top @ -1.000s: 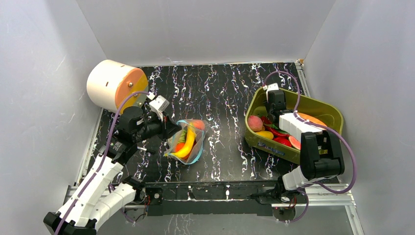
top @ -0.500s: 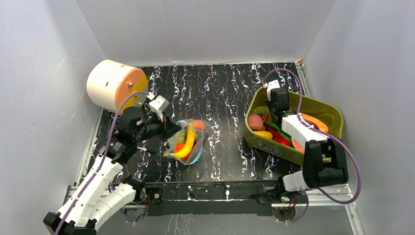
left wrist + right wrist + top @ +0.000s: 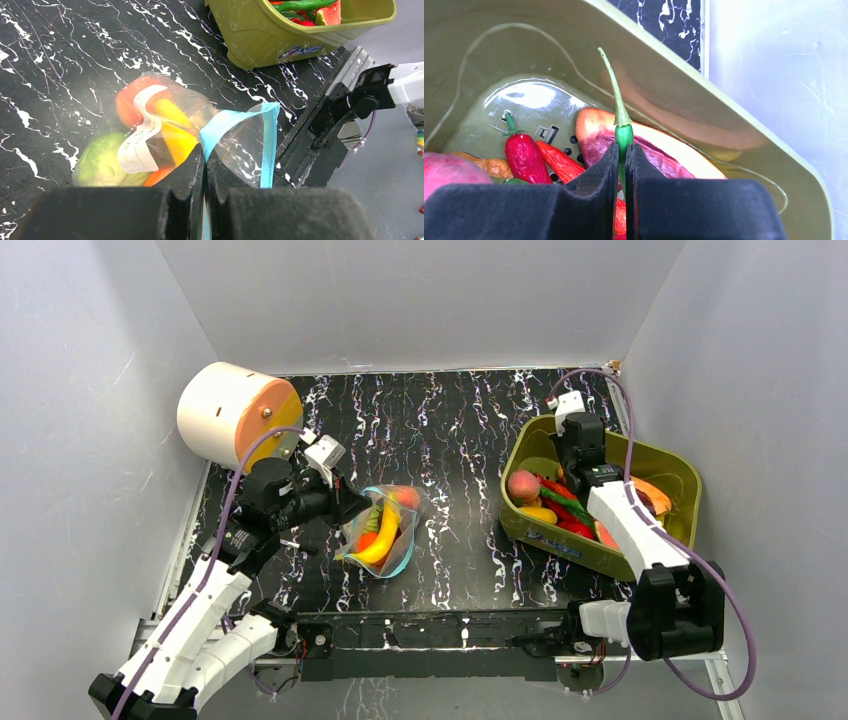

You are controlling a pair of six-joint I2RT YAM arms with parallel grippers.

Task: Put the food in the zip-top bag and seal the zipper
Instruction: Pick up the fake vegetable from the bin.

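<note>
The clear zip-top bag point(image 3: 385, 530) lies at mid-table, holding a banana point(image 3: 175, 135), a green cabbage point(image 3: 100, 160) and an orange point(image 3: 132, 100). My left gripper point(image 3: 205, 155) is shut on the bag's light blue zipper point(image 3: 235, 120) at one corner of the mouth, which gapes. My right gripper point(image 3: 622, 150) reaches into the olive-green bin point(image 3: 545, 533) and is shut on a green pepper point(image 3: 624, 134), whose stem points up past the fingertips. More food lies in the bin: red peppers point(image 3: 526, 157), a halved papaya and a peach point(image 3: 521, 486).
A large white and orange cylinder point(image 3: 235, 415) stands at the back left, just behind my left arm. The bin's walls point(image 3: 574, 50) close in around my right gripper. Grey walls enclose the table on three sides.
My right gripper has shut on the green pepper, and that arm's elbow has swung down toward the near right. The left arm and the bag have not moved.
</note>
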